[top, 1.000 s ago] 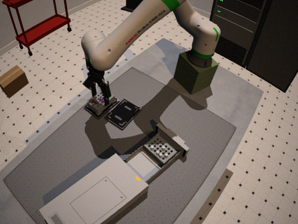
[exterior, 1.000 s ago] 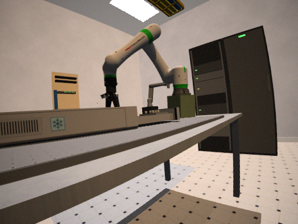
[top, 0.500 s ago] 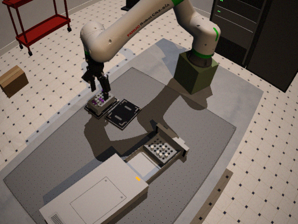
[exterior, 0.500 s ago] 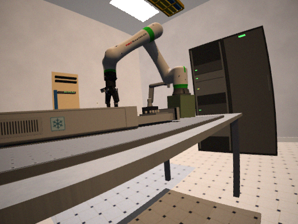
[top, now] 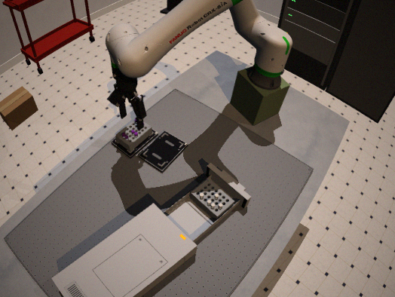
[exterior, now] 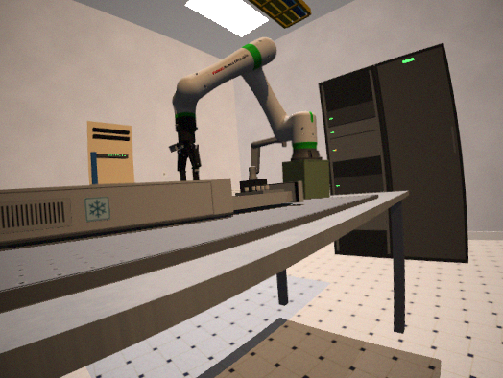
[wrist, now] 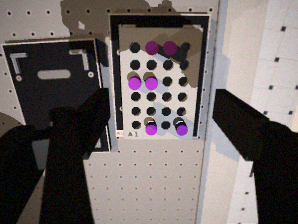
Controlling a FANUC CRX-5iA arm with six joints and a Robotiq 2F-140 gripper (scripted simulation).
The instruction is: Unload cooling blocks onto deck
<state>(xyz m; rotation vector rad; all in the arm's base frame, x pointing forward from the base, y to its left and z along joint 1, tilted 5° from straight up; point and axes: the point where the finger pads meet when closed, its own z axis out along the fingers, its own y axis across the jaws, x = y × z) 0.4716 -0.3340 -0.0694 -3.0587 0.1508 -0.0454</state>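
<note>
we have the arm (top: 181, 30) (exterior: 223, 67) reaching out over the counter (top: 324, 120) (exterior: 307, 234), with its fingers (top: 131, 120) (exterior: 189, 177) pointing down at the far deck slot, d2 (top: 130, 154) (wrist: 114, 55). they stand a good way open, short of their full spread, and we have hold of nothing: in the wrist view a gap shows between each fingertip and the violet-capped block (top: 142, 140) (wrist: 159, 104).

that block sits in d2, looking level and squared up within the slot's dark border. six violet caps (top: 134, 133) (wrist: 134, 83) show on it: two at the far end, two side by side in the third row, and two apart in the row by the "a1" mark. just beside it, d1 (top: 163, 151) (wrist: 55, 100) has no block on it.

our white-capped block (top: 206, 203) (exterior: 253, 184) is in the open drawer (top: 225, 219) (exterior: 269, 199) of cold (top: 124, 252) (exterior: 154, 201), near the handle end, its white caps (top: 216, 196) showing on top. cold's lamp (top: 182, 237) glows orange.
</note>
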